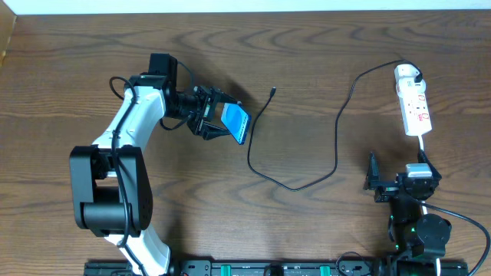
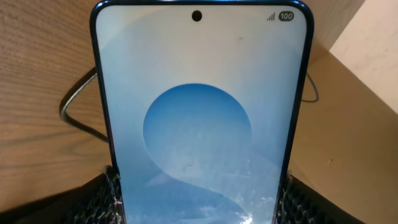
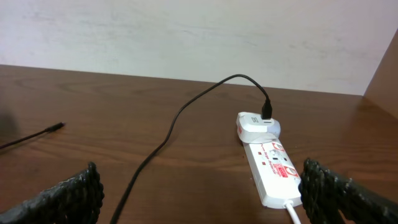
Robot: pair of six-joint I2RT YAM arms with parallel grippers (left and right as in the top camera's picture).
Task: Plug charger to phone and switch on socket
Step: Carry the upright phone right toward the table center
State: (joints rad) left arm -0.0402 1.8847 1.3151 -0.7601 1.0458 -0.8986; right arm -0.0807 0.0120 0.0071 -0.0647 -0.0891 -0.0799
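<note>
The brown wooden table (image 1: 77, 61) has bare room on its left side, and its far edge runs along the top of the overhead view. My left claw (image 1: 216, 115) is clamped on the slim smartphone with the lit blue screen (image 1: 237, 123), one finger (image 2: 112, 196) pressed to each long side near its lower end. Its long axis lies in line with my fingers, the front-camera end nearest my wrist, and the screen (image 2: 199, 124) faces my wrist camera. It is tilted; it is held clear of the wood.

Just right of it, the small plug tip (image 1: 273, 91) of the thin black charger cable (image 1: 337, 142) lies free on the table, near the phone but apart. The cable loops toward me, then climbs to the white adapter (image 1: 406, 75), seated in the far end of the long white power strip with red switch marks (image 1: 416, 107).

That strip lies lengthwise away from me, a little slanted. My right claw (image 1: 398, 169) rests just short of its near end, spread wide and empty, with open wood to its left.
</note>
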